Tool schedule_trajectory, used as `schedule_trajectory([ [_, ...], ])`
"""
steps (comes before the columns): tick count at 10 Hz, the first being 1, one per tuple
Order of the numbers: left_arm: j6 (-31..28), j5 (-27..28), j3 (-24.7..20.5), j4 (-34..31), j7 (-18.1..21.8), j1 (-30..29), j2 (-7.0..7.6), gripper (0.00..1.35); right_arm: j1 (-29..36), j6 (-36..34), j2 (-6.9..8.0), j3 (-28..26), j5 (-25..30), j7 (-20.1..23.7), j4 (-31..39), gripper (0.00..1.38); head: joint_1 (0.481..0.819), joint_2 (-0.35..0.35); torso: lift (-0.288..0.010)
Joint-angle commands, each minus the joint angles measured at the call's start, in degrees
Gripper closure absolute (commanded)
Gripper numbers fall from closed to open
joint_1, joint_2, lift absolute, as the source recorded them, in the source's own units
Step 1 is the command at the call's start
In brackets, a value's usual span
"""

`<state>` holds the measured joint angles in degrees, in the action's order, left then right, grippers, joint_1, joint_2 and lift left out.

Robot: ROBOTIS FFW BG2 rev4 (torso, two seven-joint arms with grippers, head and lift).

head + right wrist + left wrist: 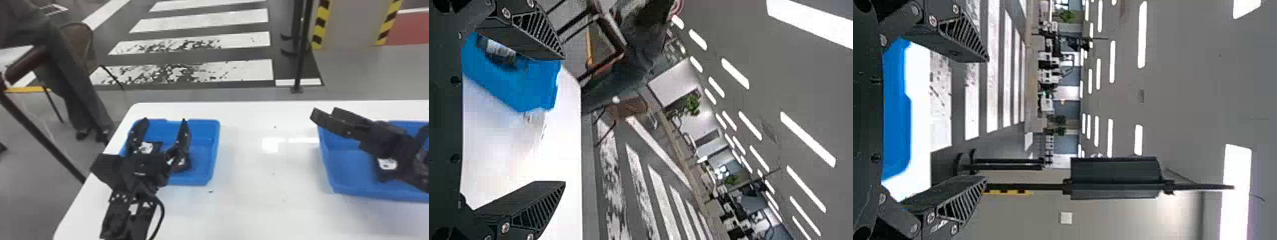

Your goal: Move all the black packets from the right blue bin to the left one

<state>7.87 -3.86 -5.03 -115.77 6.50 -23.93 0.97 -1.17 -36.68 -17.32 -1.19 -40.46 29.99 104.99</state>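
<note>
Two black packets (147,146) in the left blue bin (210,143), another packet (387,164) waiting in the right bin (346,174)! My left hand (164,119) and right hand (564,120) gape empty, so the job's unfinished!

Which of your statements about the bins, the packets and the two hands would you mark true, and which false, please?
1. The left hand is at the left blue bin. True.
2. The left hand's fingers are closed on a packet. False: they are spread apart, with nothing between them.
3. Black packets with white patches lie in the left blue bin. True.
4. The right blue bin has no packet in it. False: a packet with a white patch shows there, partly covered by the right hand.
5. The two bins stand on a white table with a gap between them. True.
</note>
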Motion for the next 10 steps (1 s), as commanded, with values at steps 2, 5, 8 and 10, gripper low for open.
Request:
schedule_trajectory([
  [2,-0.13,-0.26,3.2,-9.04,0.0,-5.18,1.05,0.05,5.39,-6.77,0.98,-10.92,13.95,-2.48,5.89,0.14,0.695,0.096,-0.14],
  [5,-2.1,-0.6,4.35,-12.41,0.44,-8.13,1.58,0.05,11.43,-17.46,3.09,-18.69,26.4,-8.9,14.75,0.14,0.695,-0.086,-0.14],
  [8,-2.52,-0.94,4.35,-12.41,1.05,-8.27,1.67,0.05,11.01,-19.71,4.49,-18.69,31.66,-13.99,14.47,0.14,0.695,-0.21,-0.14],
  [10,-2.66,-1.17,4.12,-12.41,1.14,-8.27,1.67,0.05,6.93,-14.79,4.23,-16.18,29.72,-13.29,6.31,0.14,0.695,-0.223,-0.14],
])
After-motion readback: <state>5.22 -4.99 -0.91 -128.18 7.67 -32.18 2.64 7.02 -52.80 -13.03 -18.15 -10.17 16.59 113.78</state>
